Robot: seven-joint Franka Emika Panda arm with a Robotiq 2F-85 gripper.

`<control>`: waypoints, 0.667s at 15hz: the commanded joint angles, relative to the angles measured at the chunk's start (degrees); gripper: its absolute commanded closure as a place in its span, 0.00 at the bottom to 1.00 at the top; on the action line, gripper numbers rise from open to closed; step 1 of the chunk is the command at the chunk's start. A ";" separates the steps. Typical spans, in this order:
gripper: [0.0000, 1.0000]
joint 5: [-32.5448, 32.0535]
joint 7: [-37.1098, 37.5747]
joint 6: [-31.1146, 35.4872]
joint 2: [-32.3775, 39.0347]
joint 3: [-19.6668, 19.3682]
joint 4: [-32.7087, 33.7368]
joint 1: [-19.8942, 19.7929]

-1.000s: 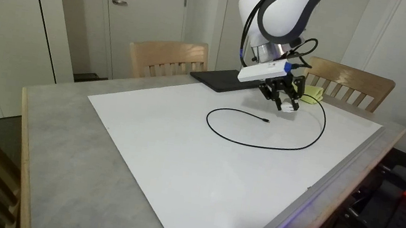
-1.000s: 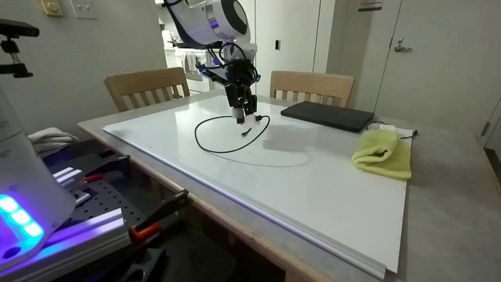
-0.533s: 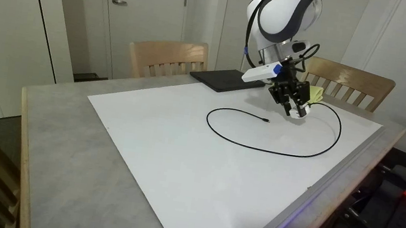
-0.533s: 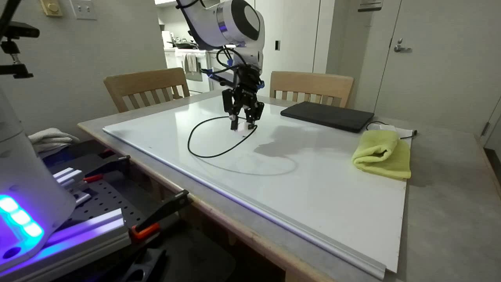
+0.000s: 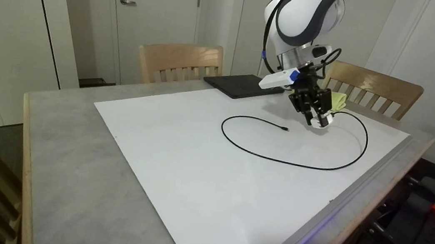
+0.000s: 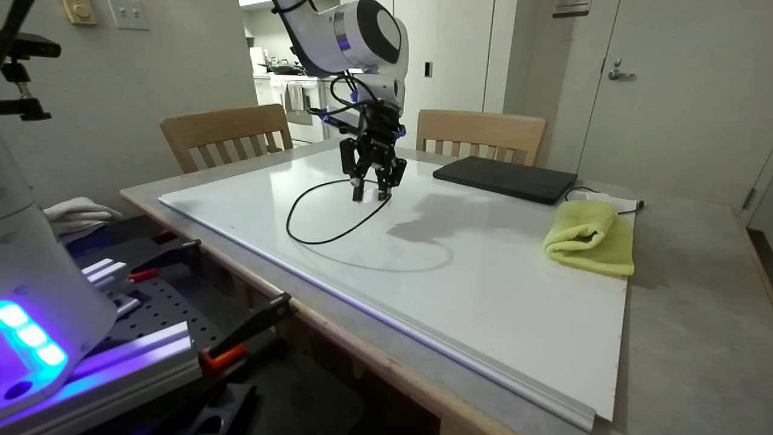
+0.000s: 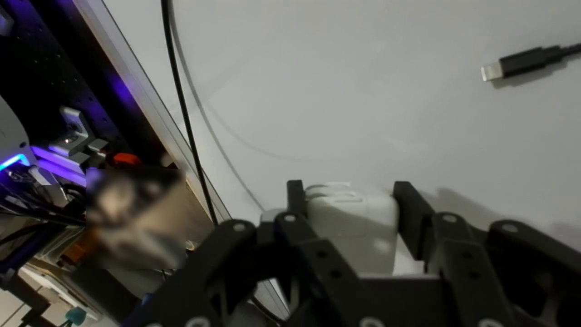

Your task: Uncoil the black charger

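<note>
Clamped at the gripper (image 7: 350,200), with fingers (image 7: 296,195) parted partway and pressed to both sides of a load. Hangs low over a grey table (image 5: 77,162) and the white board (image 5: 196,157) spread on top. Beyond the table in an exterior view, can make out a wooden chair (image 5: 184,56) between nine and ten o'clock from the gripper and a second wooden chair (image 5: 378,82) toward two. Toward three o'clock in an exterior view, can see a flat black pad (image 6: 505,178) lying at the board's far edge, and between three and four a folded yellow cloth (image 6: 589,238) resting on the board. Over the board in an exterior view, can trace the black charger cable (image 5: 314,168) in a wide loop, running from between one and two o'clock past three, six and nine, then back inward toward twelve. Stands off the board near the gripper in the wrist view. Has, as that load between the fingers, a white charger block (image 7: 363,218), with the cable reaching close up to it, but cannot tell the exact join. Shows, at the cable's far end, a small black plug (image 7: 529,62) with a pale metal tip, on the board between one and two o'clock from the block in the wrist view.
</note>
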 commanded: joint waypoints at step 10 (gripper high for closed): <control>0.49 9.39 17.98 -1.35 0.90 0.04 0.12 -6.80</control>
